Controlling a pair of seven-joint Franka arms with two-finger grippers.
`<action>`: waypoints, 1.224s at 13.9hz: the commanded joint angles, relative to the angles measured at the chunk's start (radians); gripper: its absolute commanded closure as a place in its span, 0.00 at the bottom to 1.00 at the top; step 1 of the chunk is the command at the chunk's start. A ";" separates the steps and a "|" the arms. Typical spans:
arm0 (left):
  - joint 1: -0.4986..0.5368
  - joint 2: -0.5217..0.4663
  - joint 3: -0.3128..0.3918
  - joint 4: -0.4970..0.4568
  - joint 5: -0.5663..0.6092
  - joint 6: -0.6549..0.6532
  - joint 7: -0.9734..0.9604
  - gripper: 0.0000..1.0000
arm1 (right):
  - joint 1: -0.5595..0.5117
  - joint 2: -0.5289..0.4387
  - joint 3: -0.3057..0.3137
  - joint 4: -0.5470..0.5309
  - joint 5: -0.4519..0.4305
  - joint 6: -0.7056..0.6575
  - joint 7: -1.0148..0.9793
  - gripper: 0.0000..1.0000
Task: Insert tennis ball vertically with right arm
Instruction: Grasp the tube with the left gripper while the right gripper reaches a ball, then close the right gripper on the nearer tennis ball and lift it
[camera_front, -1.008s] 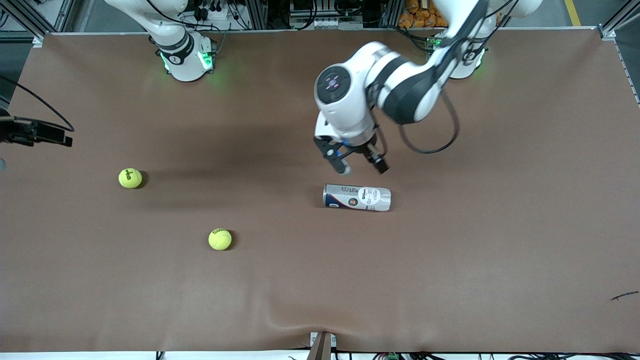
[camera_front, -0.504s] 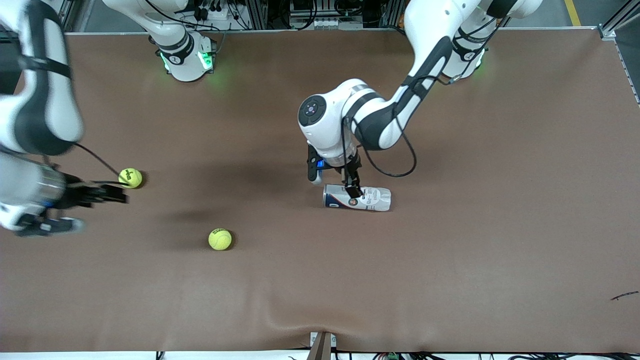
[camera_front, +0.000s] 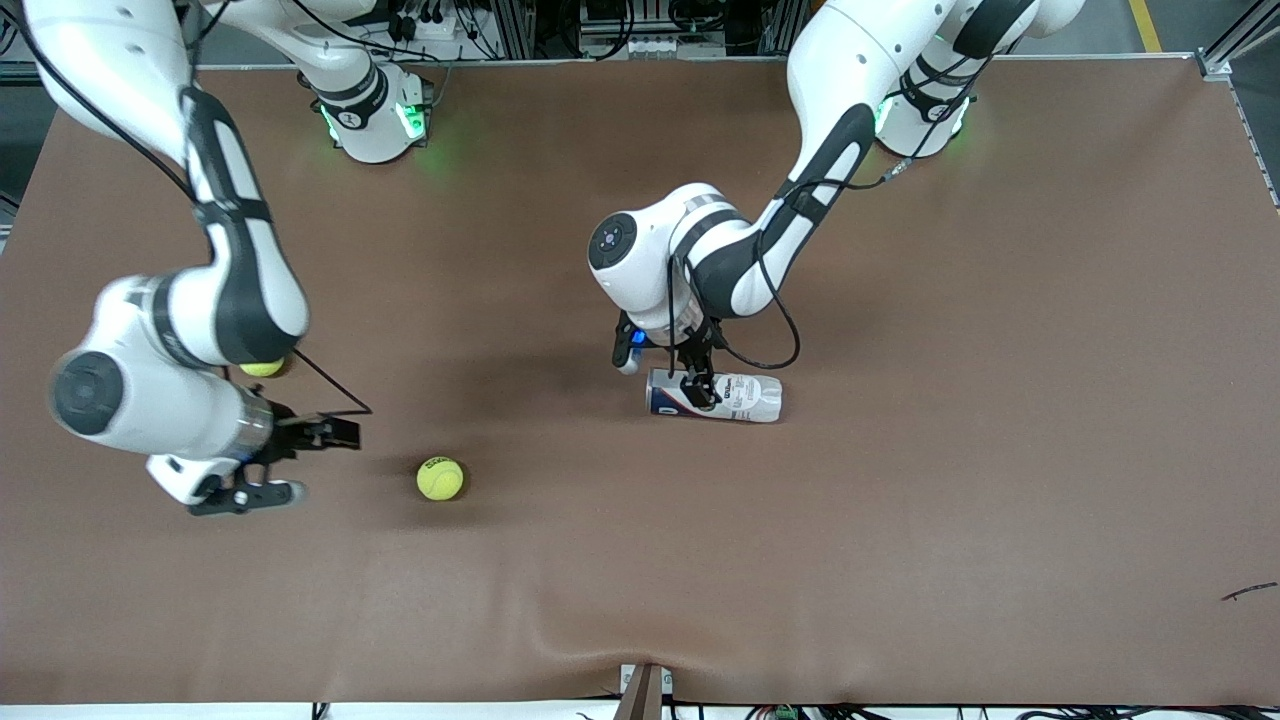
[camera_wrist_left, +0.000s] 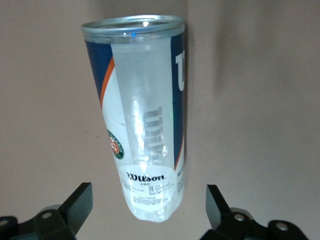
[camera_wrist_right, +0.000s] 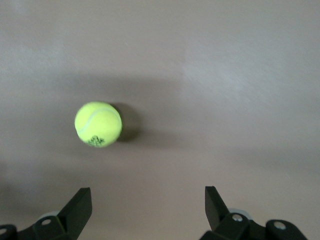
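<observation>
Front view: can (camera_front: 714, 396) lying flat, left gripper (camera_front: 660, 372) spread wide above it; right gripper (camera_front: 295, 463) spread wide over table (camera_front: 900, 550) near ball (camera_front: 440, 478).

The can (camera_front: 714, 396) lies on its side mid-bench (camera_front: 900, 520). One ball (camera_front: 440, 478) sits nearer the camera, toward the right arm's end; another ball (camera_front: 262, 368) lies farther along that end.

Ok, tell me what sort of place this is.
Probably a robotics lab: two white arms bolted to a brown cloth-covered table, aluminium framing and cabling along its edge, and test props, a clear plastic tennis-ball can and two yellow tennis balls.
</observation>
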 joint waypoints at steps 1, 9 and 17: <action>-0.006 0.034 0.016 0.031 0.027 0.009 0.019 0.00 | 0.057 0.080 -0.009 0.032 0.012 0.105 0.007 0.00; -0.003 0.073 0.032 0.048 0.027 0.017 -0.118 0.00 | 0.121 0.203 -0.009 0.037 0.024 0.265 0.019 0.00; -0.011 0.108 0.062 0.056 0.029 0.018 -0.230 0.00 | 0.133 0.247 -0.009 0.037 0.024 0.290 0.042 0.00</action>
